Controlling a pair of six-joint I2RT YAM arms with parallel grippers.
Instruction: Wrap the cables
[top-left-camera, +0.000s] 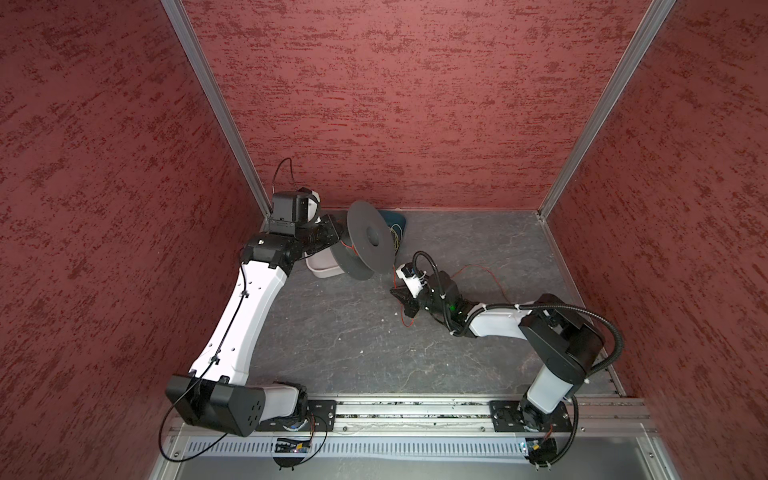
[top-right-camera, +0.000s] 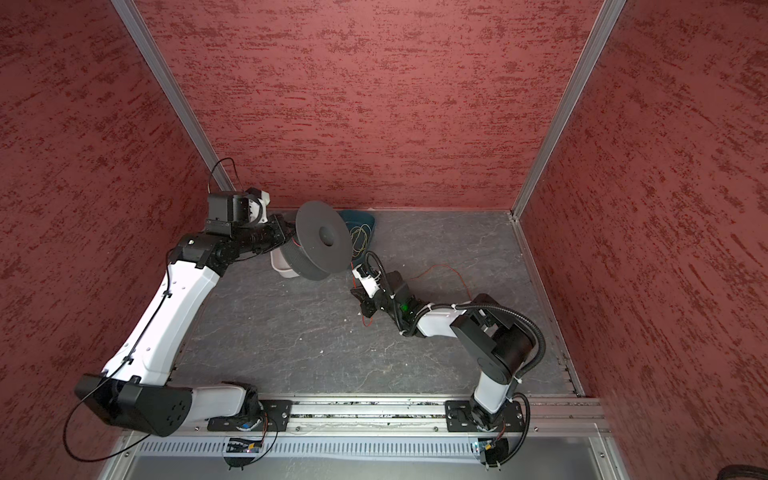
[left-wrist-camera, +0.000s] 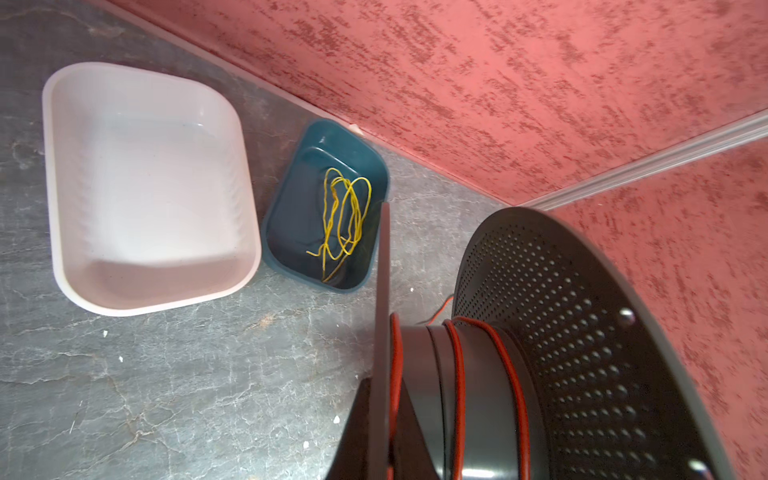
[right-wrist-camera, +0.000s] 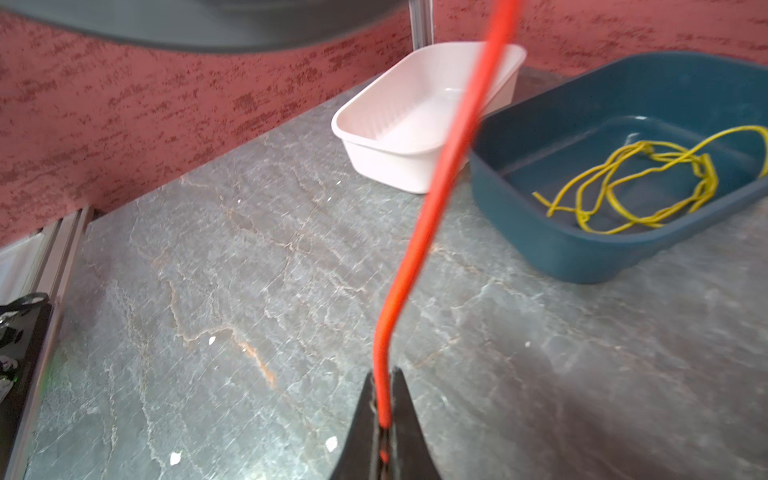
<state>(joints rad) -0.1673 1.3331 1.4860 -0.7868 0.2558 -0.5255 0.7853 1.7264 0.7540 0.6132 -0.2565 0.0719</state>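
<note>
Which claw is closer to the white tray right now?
Left. The left claw holds the spool high above the white tray; the right claw, pinching the red cable, is past the spool, over the table's middle.

My left gripper (top-left-camera: 332, 232) holds the spool (top-left-camera: 370, 243) over the left rear of the table (top-left-camera: 353, 345). Under and behind it two tubs sit just beside each other near the back wall (top-left-camera: 395, 104), the wide tub (left-wrist-camera: 145, 187) on the left and the small tub (left-wrist-camera: 291, 208) on the right (a tangle of thin wires (left-wrist-camera: 351, 203) lies in that one). The cable (right-wrist-camera: 432, 216) runs from the spool's core forward and rightward into my right gripper (right-wrist-camera: 384, 382) near mid-table, its slack lying farther right.
</note>
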